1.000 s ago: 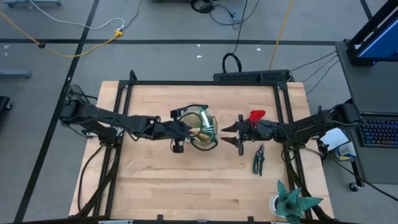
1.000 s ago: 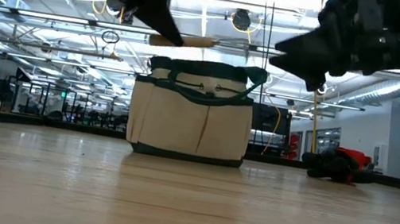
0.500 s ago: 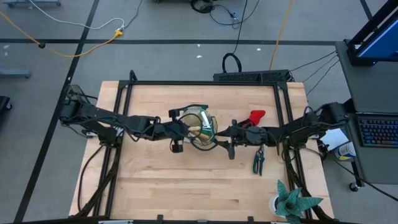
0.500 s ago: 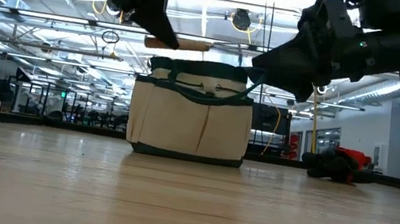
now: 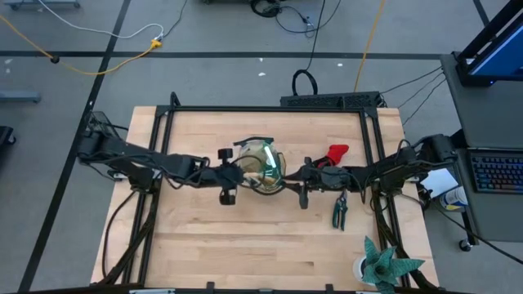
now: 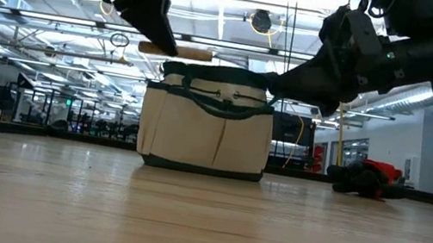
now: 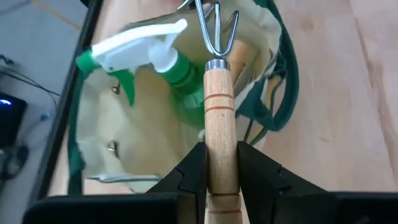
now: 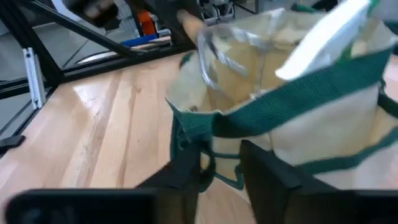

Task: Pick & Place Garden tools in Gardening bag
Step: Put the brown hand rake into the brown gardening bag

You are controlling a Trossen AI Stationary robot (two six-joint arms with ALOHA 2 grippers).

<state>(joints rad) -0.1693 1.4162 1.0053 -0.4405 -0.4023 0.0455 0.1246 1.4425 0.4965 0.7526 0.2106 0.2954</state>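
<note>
The tan gardening bag (image 5: 263, 166) with green trim stands upright on its base at the table's middle. A green spray bottle (image 7: 163, 62) and other wooden-handled tools lie inside it. My left gripper (image 5: 237, 173) is shut on a wooden-handled hand rake (image 6: 177, 50), held level over the bag's left rim. My right gripper (image 5: 288, 181) is open at the bag's right rim (image 8: 280, 102), one finger on each side of the green trim. A red glove (image 5: 337, 152) and green-handled pruning shears (image 5: 339, 211) lie on the table to the bag's right. My left gripper pinches the rake's wooden handle (image 7: 219, 146) between its two fingers, toward the handle's free end. The fingers slant down from the table's left and lie along the handle. The rake is lifted clear and level, its metal tines (image 7: 214, 28) over the bag's opening. My right gripper stands astride the bag's rim; whether it touches the rim, I cannot tell.
A spiky green plant in a white pot (image 5: 382, 265) stands at the table's near right corner. A black frame (image 5: 270, 109) runs around the tabletop. Bare wood lies on the near side of the bag.
My right gripper has gone toward the table's left and down to the bag's right rim. My left gripper has drawn back a little toward the table's left with the rake, which stays level above the bag.
</note>
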